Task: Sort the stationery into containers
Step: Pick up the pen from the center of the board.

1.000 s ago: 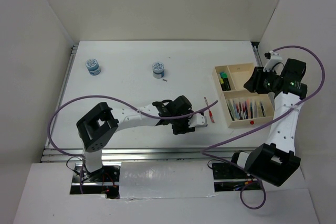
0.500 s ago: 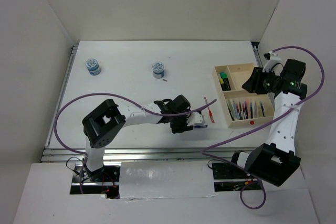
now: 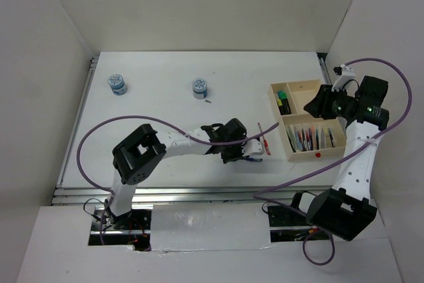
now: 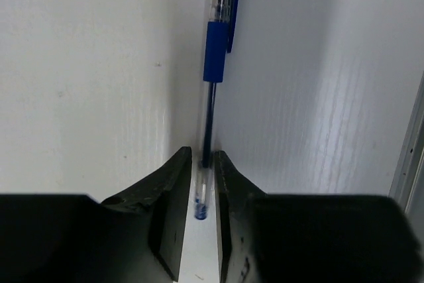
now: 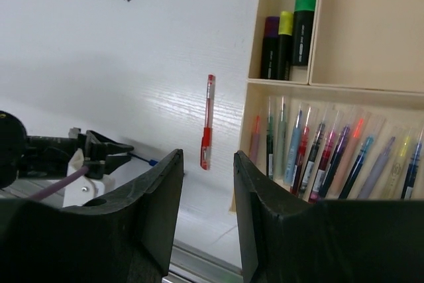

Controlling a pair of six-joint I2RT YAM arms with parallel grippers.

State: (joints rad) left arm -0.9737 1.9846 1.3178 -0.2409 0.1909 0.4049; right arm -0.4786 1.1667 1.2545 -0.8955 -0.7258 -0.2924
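Note:
A blue pen [image 4: 216, 51] lies on the white table, and my left gripper [image 4: 202, 157] is closing around its near end, one finger on each side. From above, the left gripper [image 3: 255, 151] is just left of a red pen [image 3: 265, 138] that lies loose on the table. The pale wooden tray [image 3: 306, 95] at the right holds highlighters [image 3: 283, 104] and a row of pens [image 3: 311, 138]. My right gripper [image 3: 317, 104] hovers over the tray's right side, open and holding nothing [image 5: 207, 164]. The red pen [image 5: 207, 124] lies left of the tray [image 5: 311, 85].
Two small round blue-white pots [image 3: 118, 84] [image 3: 199, 87] stand at the back left of the table. A tiny dark speck lies beside the nearer pot. Purple cables loop from both arms above the table. The metal rail runs along the near edge.
My left arm has reached further right toward the red pen, and its jaws are closing around the blue pen. The right arm has barely moved.

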